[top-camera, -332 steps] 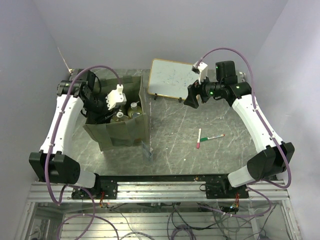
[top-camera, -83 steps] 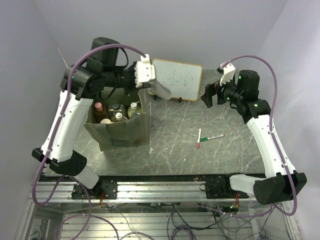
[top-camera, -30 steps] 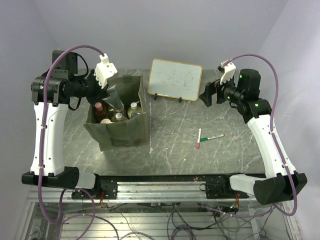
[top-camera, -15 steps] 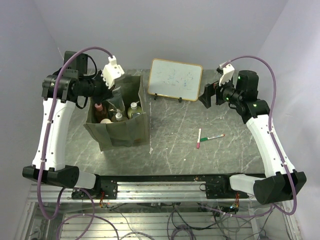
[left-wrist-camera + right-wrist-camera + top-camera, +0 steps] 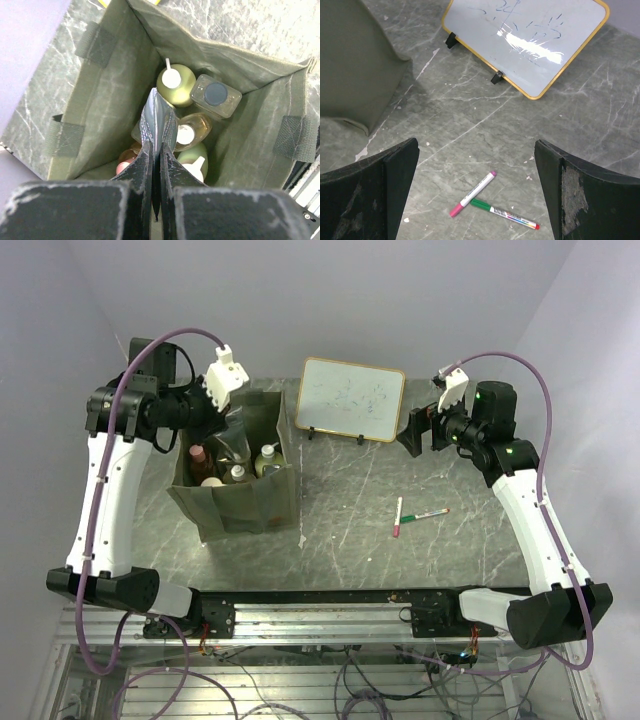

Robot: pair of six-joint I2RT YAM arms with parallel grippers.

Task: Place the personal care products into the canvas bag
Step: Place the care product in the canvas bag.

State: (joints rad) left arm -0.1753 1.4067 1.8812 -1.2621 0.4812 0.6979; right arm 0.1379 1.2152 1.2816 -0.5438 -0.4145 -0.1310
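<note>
The left hand [image 5: 156, 152] has carried its clear bottle [image 5: 159, 117] over the canvas bag [image 5: 100, 90]

Canvas bag [image 5: 100, 100] shows matt, coarse-woven olive cloth; inside it the bottles [image 5: 177, 86] gleam, smooth glossy plastic. Worktop [image 5: 470, 120] beside the bag looks like veined grey stone, scratched, faintly shiny. Whiteboard [image 5: 530, 35] beyond the bag: glossy face catching glare, pale wood frame.

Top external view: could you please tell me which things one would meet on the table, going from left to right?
canvas bag → whiteboard → pink-capped marker pen → green marker pen
</note>
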